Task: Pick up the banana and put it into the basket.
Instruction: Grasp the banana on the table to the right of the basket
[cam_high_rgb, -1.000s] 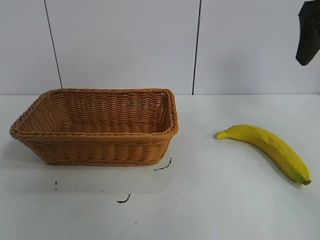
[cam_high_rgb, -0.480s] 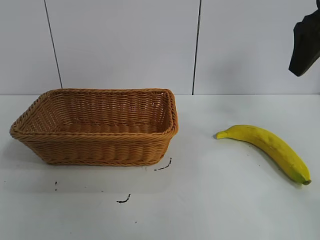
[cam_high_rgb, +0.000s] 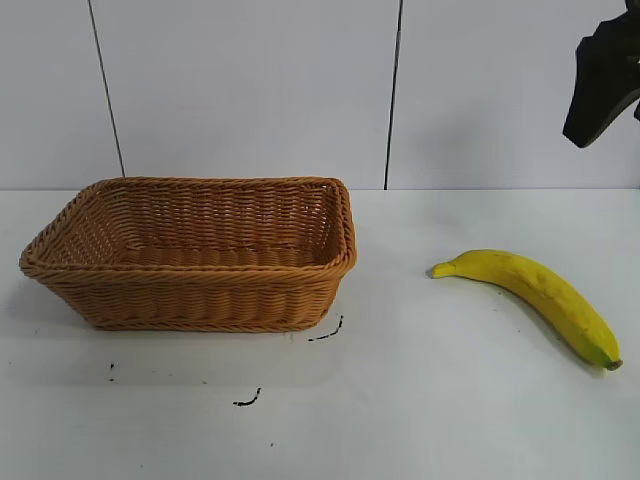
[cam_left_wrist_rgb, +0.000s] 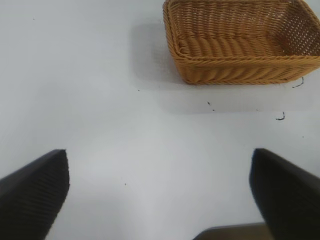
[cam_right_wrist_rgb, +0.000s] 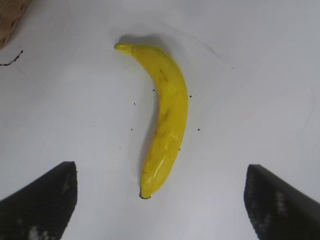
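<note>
The yellow banana (cam_high_rgb: 535, 293) lies on the white table at the right, stem toward the basket. It also shows in the right wrist view (cam_right_wrist_rgb: 164, 115). The light-brown wicker basket (cam_high_rgb: 195, 300) stands at the left and is empty; it also shows in the left wrist view (cam_left_wrist_rgb: 240, 65). My right gripper (cam_high_rgb: 600, 90) hangs high at the upper right, above the banana. In its wrist view the right gripper (cam_right_wrist_rgb: 160, 200) is open and empty, with the banana's dark tip between its fingers far below. My left gripper (cam_left_wrist_rgb: 159, 192) is open and empty over bare table, away from the basket.
Small black marks (cam_high_rgb: 325, 332) lie on the table in front of the basket. The white table (cam_high_rgb: 420, 400) runs back to a white panelled wall.
My right gripper has moved left and slightly down in the exterior view. The banana and the basket have not moved.
</note>
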